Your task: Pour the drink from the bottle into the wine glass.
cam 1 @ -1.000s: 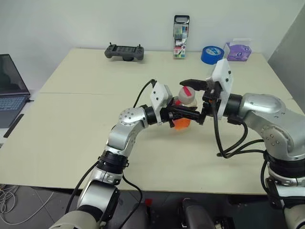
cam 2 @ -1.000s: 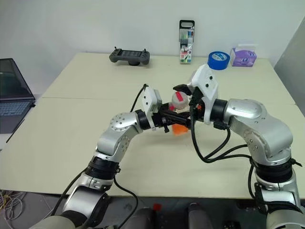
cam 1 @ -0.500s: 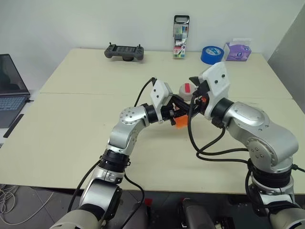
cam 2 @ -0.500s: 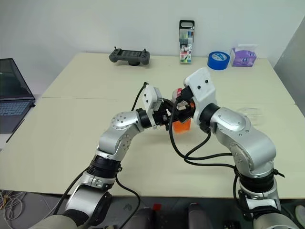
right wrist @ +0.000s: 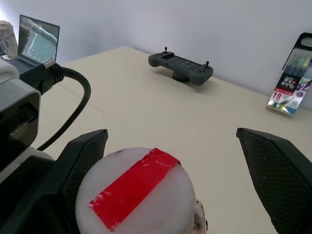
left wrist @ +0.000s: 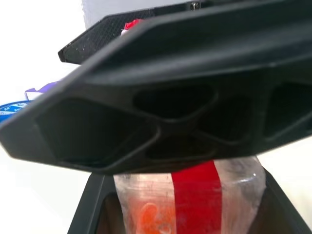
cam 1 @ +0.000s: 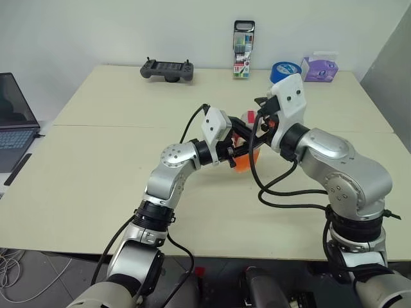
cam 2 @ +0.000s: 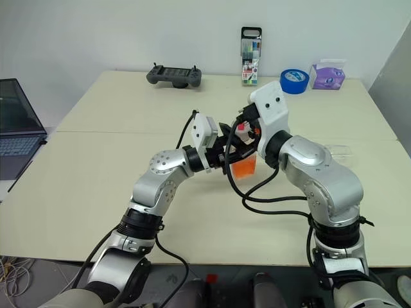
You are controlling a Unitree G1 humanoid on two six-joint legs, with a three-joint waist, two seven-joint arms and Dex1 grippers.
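Holding the bottle (cam 2: 244, 163) above the middle of the table (cam 2: 96, 167), the left gripper (cam 1: 241, 149) has its 2 black fingers pressed against the clear body, just under the cap. The bottle stands about upright, and the drink (cam 2: 244, 169) shows bright orange in its lower part. In the left wrist view the bottle (left wrist: 195, 200) sits between the 2 fingers, with a red strip running down its side.

The right gripper (right wrist: 170, 161) comes from the other side with its fingers spread wide, 1 on each side of the white cap (right wrist: 136, 195) (a red band crosses the top of it). The fingers do not grip the cap; I see a gap on only one side.

The wine glass (cam 2: 337, 151) is hard to see; a faint clear shape lies on the table behind the right arm, well apart from the bottle.

Along the far edge of the table stand a black controller (cam 1: 167, 69), a marker case (cam 1: 244, 40), a blue tape roll (cam 2: 295, 80) and a purple tissue pack (cam 2: 329, 74). A laptop (cam 1: 14, 122) sits beyond the table's left side.
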